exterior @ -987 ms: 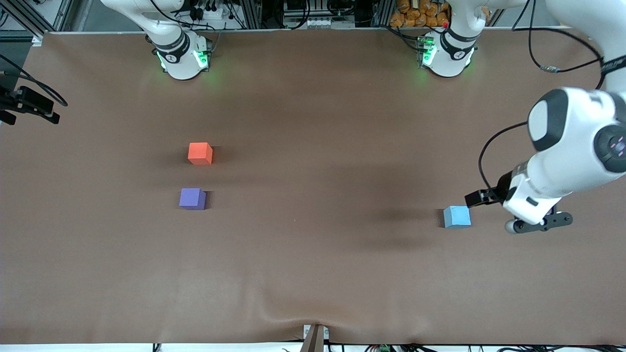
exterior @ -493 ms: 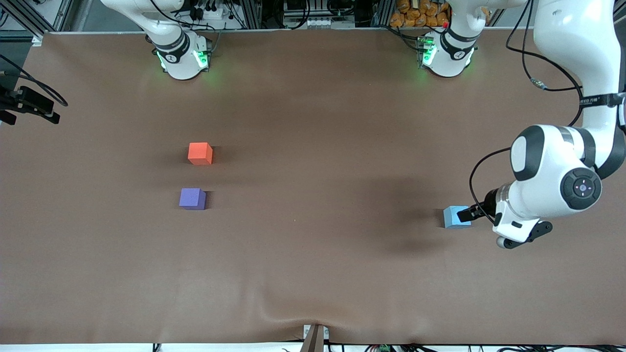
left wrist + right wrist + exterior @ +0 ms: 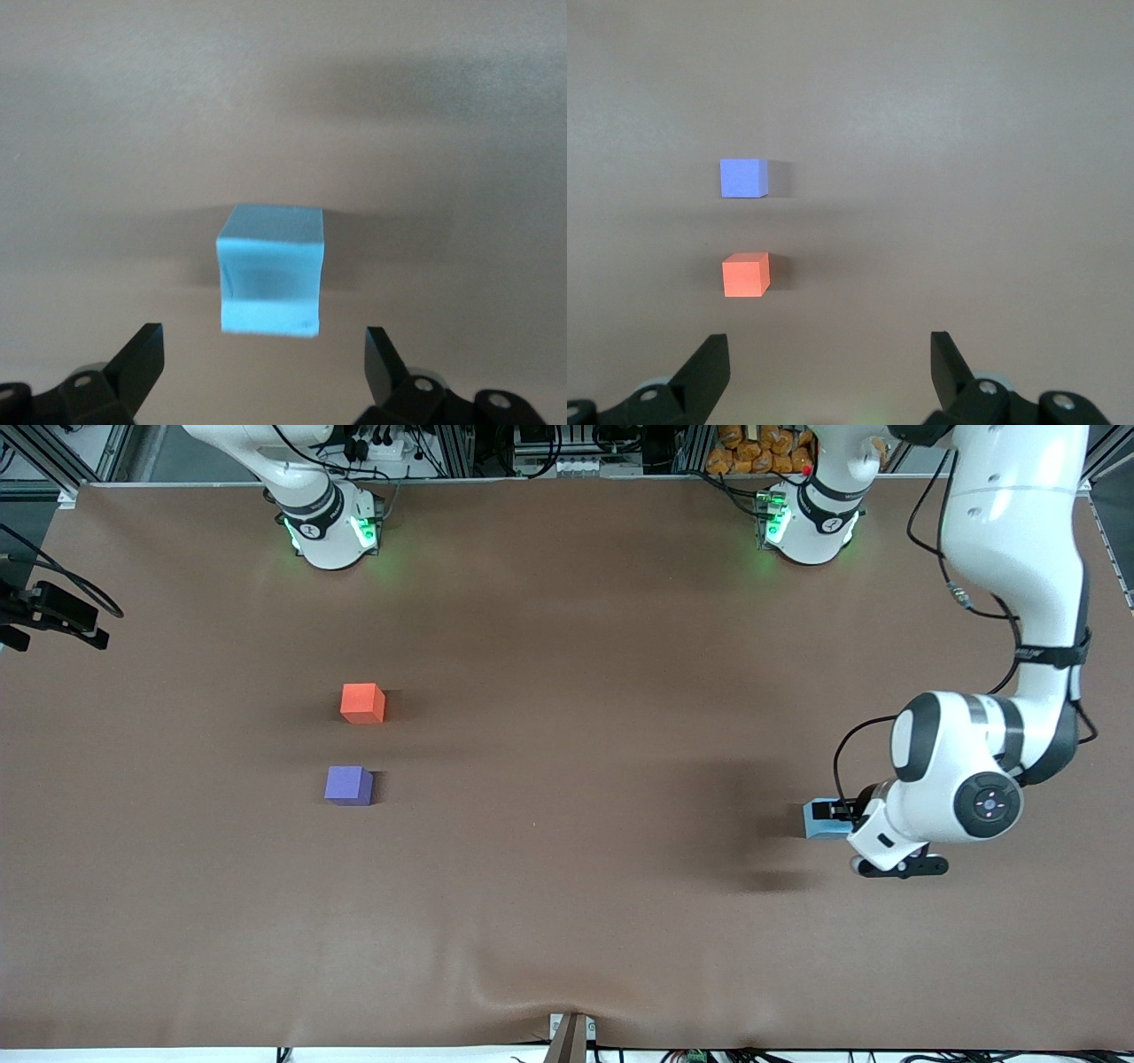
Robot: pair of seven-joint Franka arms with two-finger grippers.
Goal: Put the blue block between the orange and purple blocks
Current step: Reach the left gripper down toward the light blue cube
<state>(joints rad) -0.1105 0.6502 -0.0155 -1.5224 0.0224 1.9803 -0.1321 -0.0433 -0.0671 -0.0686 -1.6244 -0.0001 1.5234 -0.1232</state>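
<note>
A brown table (image 3: 567, 921) seen from a high camera facing two white robot arms, whose bases stand along the top edge. A light blue block (image 3: 819, 819) sits on the table toward the left arm's end. The left gripper (image 3: 842, 812) hangs low right over this block, partly covering it in the front view. In the left wrist view the blue block (image 3: 269, 270) rests flat on the table between two black fingers (image 3: 137, 363) spread wide; neither finger touches it. Toward the right arm's end of the table, well apart from the blue block and at about its nine o'clock in the front view, sit two more cubes with a bare gap between them: an orange block (image 3: 362, 703) and, at its six o'clock and nearer the camera, a purple block (image 3: 348, 786). The right arm waits, its gripper at the left edge of the front view. The right wrist view looks down on the purple block (image 3: 743, 178) and orange block (image 3: 746, 274), with that gripper's fingers (image 3: 700, 367) also spread wide and holding nothing.
</note>
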